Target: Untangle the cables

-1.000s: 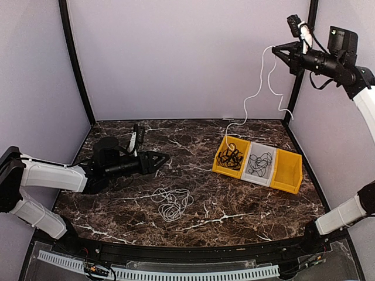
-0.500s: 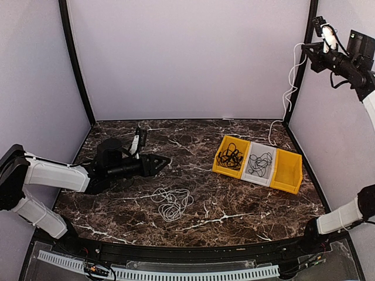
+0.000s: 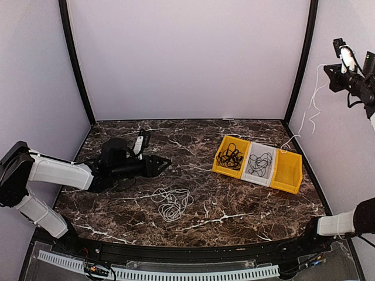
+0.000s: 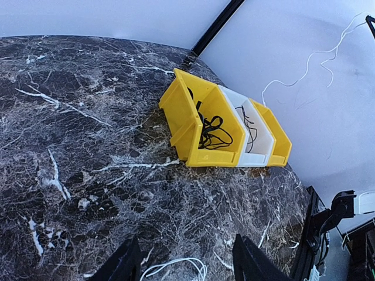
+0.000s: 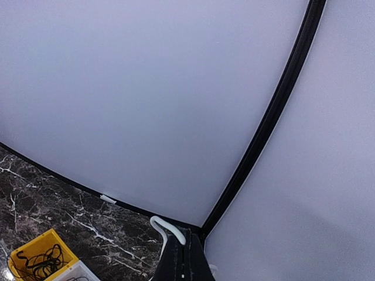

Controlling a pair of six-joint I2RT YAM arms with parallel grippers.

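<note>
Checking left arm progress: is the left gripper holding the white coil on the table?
No: the left gripper is open, and the white coil lies loose on the table, apart from its fingers.

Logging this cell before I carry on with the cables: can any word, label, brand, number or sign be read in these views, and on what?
No text can be read in any view.
Row of bins: plain yellow and grey walls, no label.
Marble table: white veins only, no markings.
White slotted strip at the near edge: no figures can be made out.
</note>
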